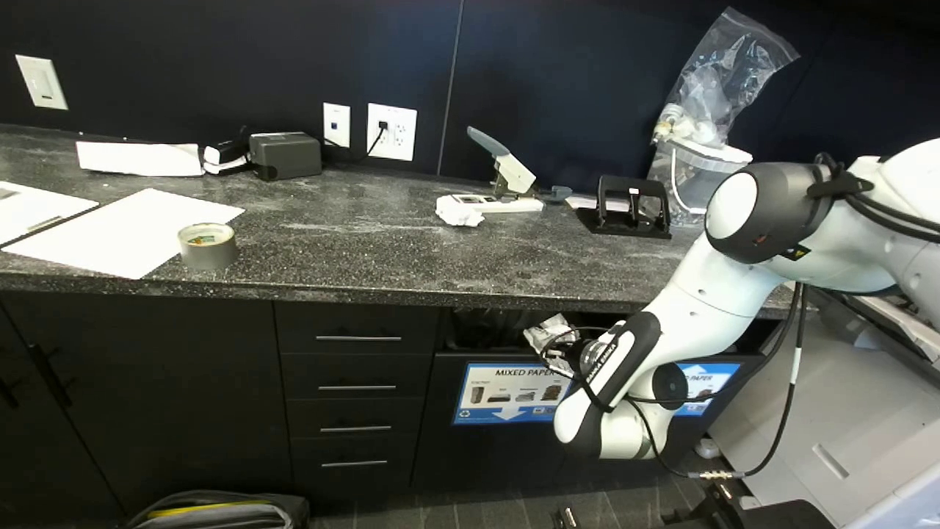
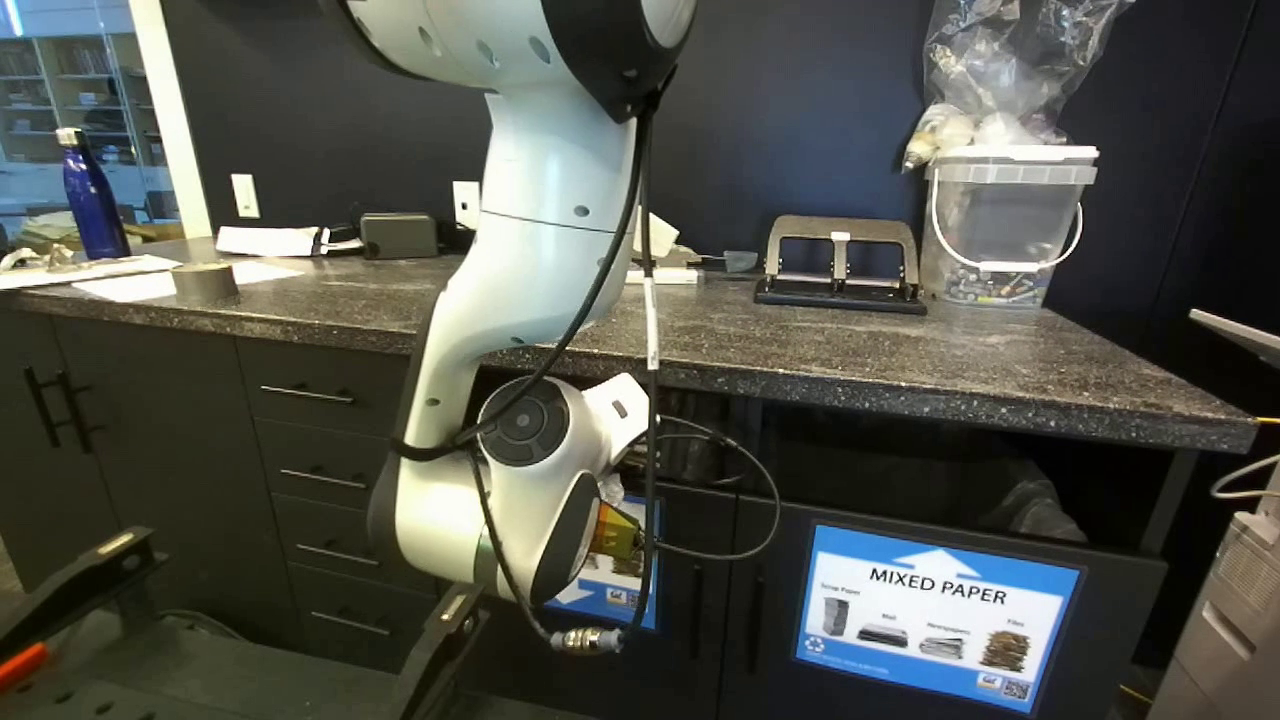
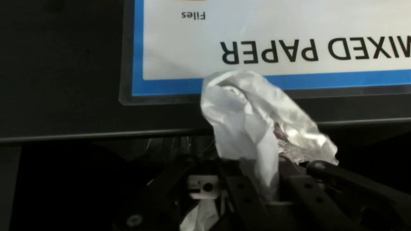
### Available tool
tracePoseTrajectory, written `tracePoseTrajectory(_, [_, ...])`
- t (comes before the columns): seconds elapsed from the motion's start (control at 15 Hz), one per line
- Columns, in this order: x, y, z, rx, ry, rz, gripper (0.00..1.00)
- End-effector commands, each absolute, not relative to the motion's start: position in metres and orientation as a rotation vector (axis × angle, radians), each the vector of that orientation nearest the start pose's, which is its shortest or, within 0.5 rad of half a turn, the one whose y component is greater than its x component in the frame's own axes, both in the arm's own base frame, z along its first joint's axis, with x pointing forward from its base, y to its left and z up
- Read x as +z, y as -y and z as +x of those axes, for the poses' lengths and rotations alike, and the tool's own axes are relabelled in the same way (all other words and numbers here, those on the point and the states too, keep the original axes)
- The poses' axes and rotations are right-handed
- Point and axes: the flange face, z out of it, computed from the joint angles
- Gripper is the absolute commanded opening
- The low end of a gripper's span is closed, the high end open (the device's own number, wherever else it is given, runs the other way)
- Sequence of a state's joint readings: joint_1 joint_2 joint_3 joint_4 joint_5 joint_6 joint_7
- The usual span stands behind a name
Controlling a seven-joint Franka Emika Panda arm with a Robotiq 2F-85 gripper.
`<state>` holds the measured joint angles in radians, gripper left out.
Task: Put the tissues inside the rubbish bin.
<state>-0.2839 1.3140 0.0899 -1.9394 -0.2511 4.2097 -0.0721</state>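
Wrist view: gripper [image 3: 261,168] pinched 1 crumpled white tissue [image 3: 236,118] near top edge of MIXED PAPER bin [image 3: 70,80] | In an exterior view: tissue showed below counter [image 1: 352,250]; 1 tissue-like wad [image 1: 460,213] lay atop, beside stapler [image 1: 514,175] | In an exterior view: arm [image 2: 545,260] mostly hid gripper

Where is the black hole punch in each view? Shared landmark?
In an exterior view: hole punch right of centre, left of the clear bucket.
In an exterior view: hole punch right of the robot arm, left of the clear bucket.
Wrist view: not in it.
Landmark in all three: MIXED PAPER sign, upside down in wrist view.
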Motion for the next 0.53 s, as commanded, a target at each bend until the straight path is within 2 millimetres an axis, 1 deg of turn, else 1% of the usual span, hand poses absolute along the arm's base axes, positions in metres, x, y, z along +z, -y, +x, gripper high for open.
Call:
tracePoseTrajectory(0.0, [-0.041,0.067,0.521,-1.588,0.000,-2.619,0.07])
tracePoseTrajectory(0.07, [-0.041,0.069,0.529,-1.597,0.004,-2.614,0.07])
tracePoseTrajectory(0.13, [-0.042,0.060,0.518,-1.605,0.017,-2.593,0.07])
tracePoseTrajectory(0.2, [-0.042,0.062,0.518,-1.612,0.006,-2.593,0.07])
tracePoseTrajectory(0.27, [-0.042,0.066,0.534,-1.607,0.003,-2.598,0.07])
tracePoseTrajectory(0.33, [-0.050,0.061,0.523,-1.602,0.005,-2.593,0.07])
tracePoseTrajectory(0.4, [-0.047,0.058,0.522,-1.599,0.005,-2.581,0.07])
tracePoseTrajectory(0.47, [-0.047,0.064,0.536,-1.606,-0.006,-2.585,0.07])
